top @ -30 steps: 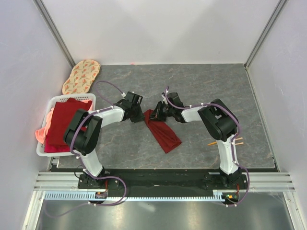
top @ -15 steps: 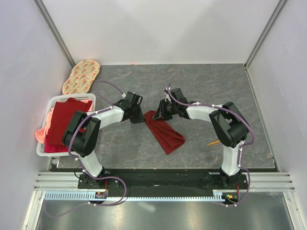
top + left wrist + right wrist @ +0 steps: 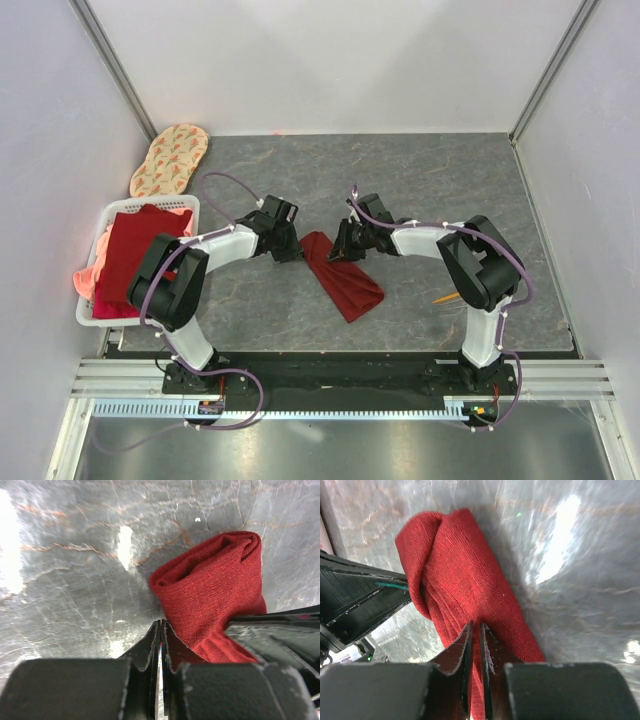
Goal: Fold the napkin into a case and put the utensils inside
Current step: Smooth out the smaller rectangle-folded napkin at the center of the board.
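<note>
Napkin: the napkin [image 3: 345,280] lies on the bench [image 3: 430,180] as a long, narrow folded strip, running diagonally between the two arms. Its far end is rolled into a rounded, layered fold.
Left tool: the left tool [image 3: 160,630] sits low at the left side of the napkin's far end, jaws together with only a hairline slit. The cloth lies against its right finger; I cannot tell whether an edge is pinched.
Right tool: the right tool [image 3: 475,630] is down on the napkin just short of the rolled end, jaws nearly together, with red cloth showing behind the narrow slit, not caught in it.
Utensil: one orange tip [image 3: 443,297] shows beside the right arm, well apart from the napkin; the rest is hidden.
Basket: the basket [image 3: 112,212] stands at the left edge, holding red and pink cloths.
Mat: the oval mat [image 3: 170,158] lies in the far left corner.
</note>
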